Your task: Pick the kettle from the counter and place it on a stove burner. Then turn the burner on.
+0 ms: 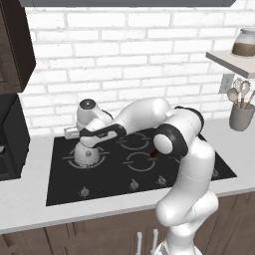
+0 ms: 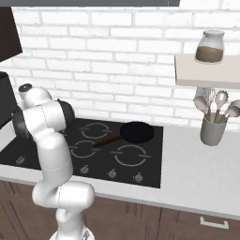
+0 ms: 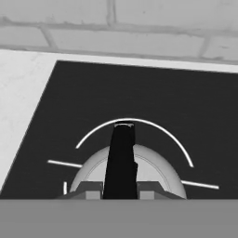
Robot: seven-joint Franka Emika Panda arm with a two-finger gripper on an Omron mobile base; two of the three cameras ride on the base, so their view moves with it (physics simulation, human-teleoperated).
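Observation:
The silver-white kettle (image 1: pixel 88 156) sits on the black stove (image 1: pixel 124 175), inside the large left burner ring (image 1: pixel 103 161). My gripper (image 1: pixel 88 146) reaches down onto it from above. In the hand view the kettle's dome (image 3: pixel 155 171) lies just below the hand, and its dark handle (image 3: pixel 121 155) runs between the fingertips (image 3: pixel 151 188), which press close against the handle's sides. The gripper (image 3: pixel 120 188) looks shut on it. The burner ring (image 3: pixel 139 122) curves around the kettle. A row of silver knobs (image 1: pixel 134 185) lines the stove's front. The counter (image 1: pixel 27 199) surrounds the stove.
A black frying pan (image 2: pixel 136 132) with a brown handle rests on the stove's back right burner. A grey utensil holder (image 2: pixel 213 130) stands on the counter at right, below a shelf with a glass jar (image 2: pixel 209 47). A dark appliance (image 1: pixel 10 139) stands left of the stove.

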